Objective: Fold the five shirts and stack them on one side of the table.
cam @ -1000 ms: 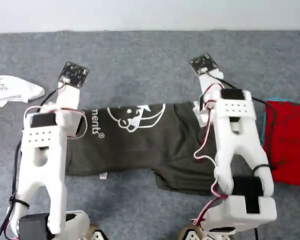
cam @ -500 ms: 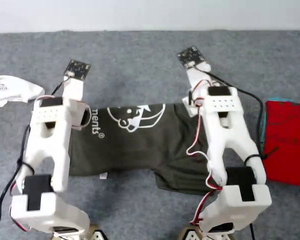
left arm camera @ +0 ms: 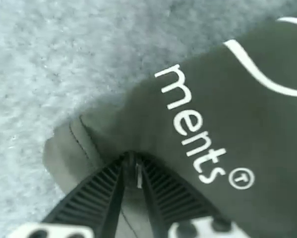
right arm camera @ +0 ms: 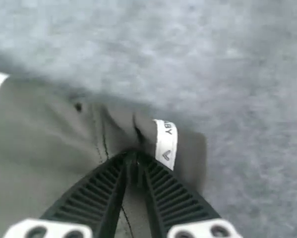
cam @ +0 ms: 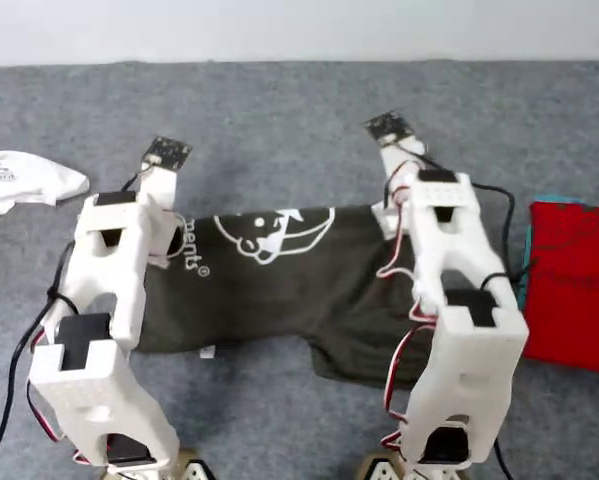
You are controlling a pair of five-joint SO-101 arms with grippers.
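Nearest, rising from below the near hem of the dark olive shirt (cam: 279, 290), the left arm (cam: 109, 290) over its left end and the right arm (cam: 459, 290) over its right end. Under both, the shirt itself, spread sideways on the grey surface (cam: 279, 110), white print facing up, a lobe of cloth jutting out at the near right corner. At the shirt's far left corner, the left gripper (left arm camera: 131, 166), fingers (left arm camera: 96, 191) pinched together on the fabric, hem stitching and white lettering just beside the tips. At the shirt's far right edge, the right gripper (right arm camera: 133, 161), fingers (right arm camera: 170, 191) likewise closed on a pinch of cloth, a small white label (right arm camera: 165, 141) touching one tip. Cloth bunched into small folds at both pinches. To the right of the dark shirt, near but apart, a red shirt (cam: 574, 290) lying flat as a neat rectangle, a teal edge (cam: 526, 250) peeking from under the side facing the dark shirt. To the left and farther back, well apart from the dark shirt, a crumpled white shirt (cam: 24, 180). Beyond the dark shirt's far edge, more grey surface running up to a pale wall (cam: 299, 30)
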